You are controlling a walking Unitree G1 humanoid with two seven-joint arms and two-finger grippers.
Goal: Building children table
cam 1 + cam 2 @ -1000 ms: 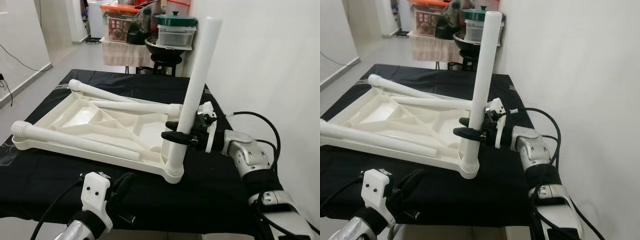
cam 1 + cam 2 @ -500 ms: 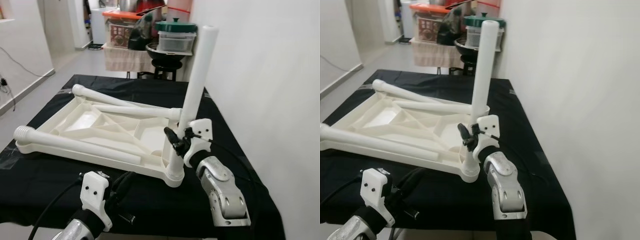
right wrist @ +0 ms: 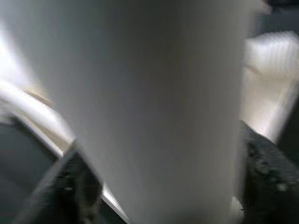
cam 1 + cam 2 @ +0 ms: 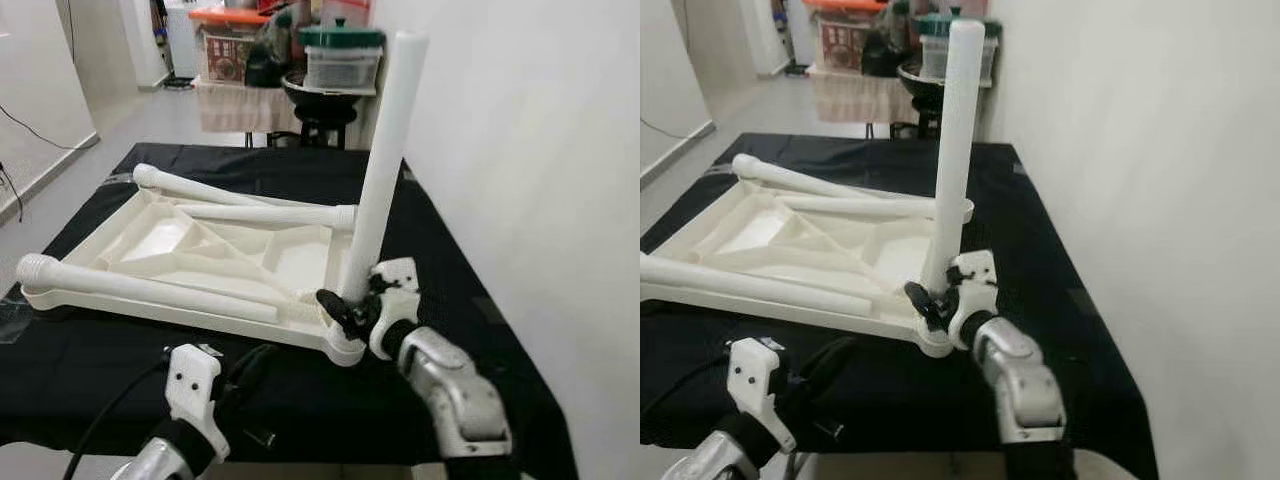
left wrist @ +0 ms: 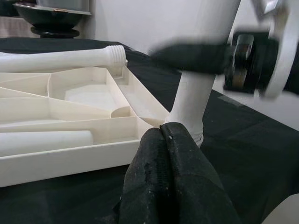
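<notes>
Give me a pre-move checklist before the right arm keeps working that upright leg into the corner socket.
1. Right gripper jaws around the upright white plastic table leg near its base: ok.
2. Leg standing in the corner socket of the upturned white plastic tabletop: ok.
3. Leg fully seated: cannot tell.
4. Three other loose white legs lying on the tabletop, apart from the gripper: ok.
5. Left gripper held low near the socket, jaws closed: ok.
</notes>
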